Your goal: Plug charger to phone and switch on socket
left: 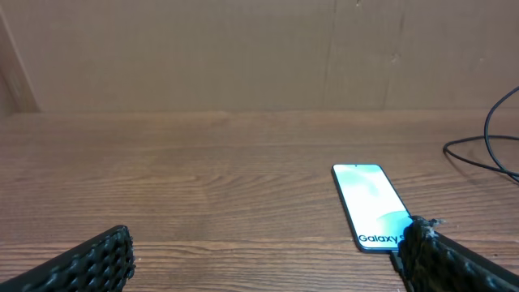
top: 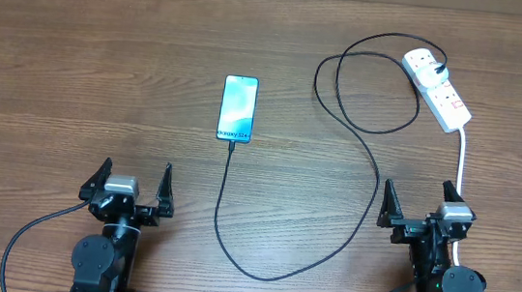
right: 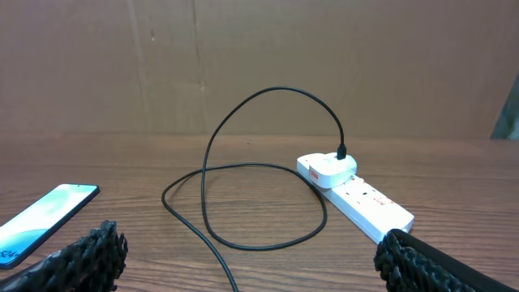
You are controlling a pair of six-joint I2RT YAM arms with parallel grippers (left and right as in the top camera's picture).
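The phone lies screen-up mid-table, its "Galaxy S24" edge toward me; it also shows in the left wrist view and the right wrist view. The black charger cable has its tip at the phone's near edge, loops across the table, and its white plug sits in the socket at the far right, also seen in the right wrist view. My left gripper is open and empty near the front left. My right gripper is open and empty near the front right.
The socket's thick white lead runs toward the front past my right arm. A brown cardboard wall stands behind the wooden table.
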